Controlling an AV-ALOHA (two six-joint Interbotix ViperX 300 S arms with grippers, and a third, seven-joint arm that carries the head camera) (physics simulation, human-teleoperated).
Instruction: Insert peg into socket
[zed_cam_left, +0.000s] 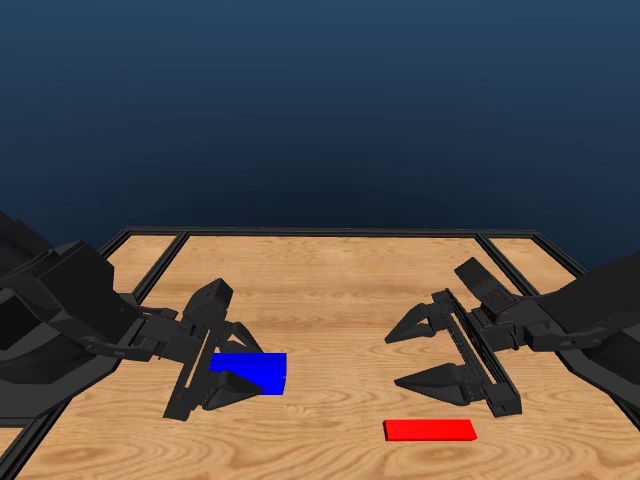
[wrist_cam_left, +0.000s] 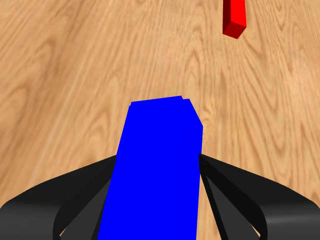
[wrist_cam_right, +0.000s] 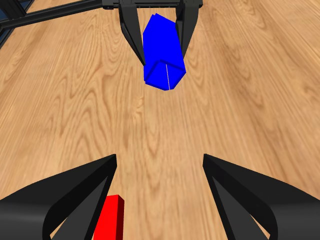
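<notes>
The blue socket (zed_cam_left: 262, 366) sits between my left gripper's (zed_cam_left: 248, 368) two jaws, low over the wooden table on the left. In the left wrist view both jaws press against the sides of the socket (wrist_cam_left: 157, 165), so my left gripper (wrist_cam_left: 158, 157) is shut on it. The red peg (zed_cam_left: 430, 430) lies flat on the table near the front, right of centre. My right gripper (zed_cam_left: 396, 360) hangs open just behind and above the peg, holding nothing. In the right wrist view the peg (wrist_cam_right: 111, 217) shows beside one jaw, outside the gap of my right gripper (wrist_cam_right: 160, 159), with the socket (wrist_cam_right: 162, 50) ahead.
A black raised frame (zed_cam_left: 330, 232) runs along the back and sides of the wooden table (zed_cam_left: 330, 290). Bare wood lies between the two grippers. The peg (wrist_cam_left: 235, 20) shows far ahead in the left wrist view.
</notes>
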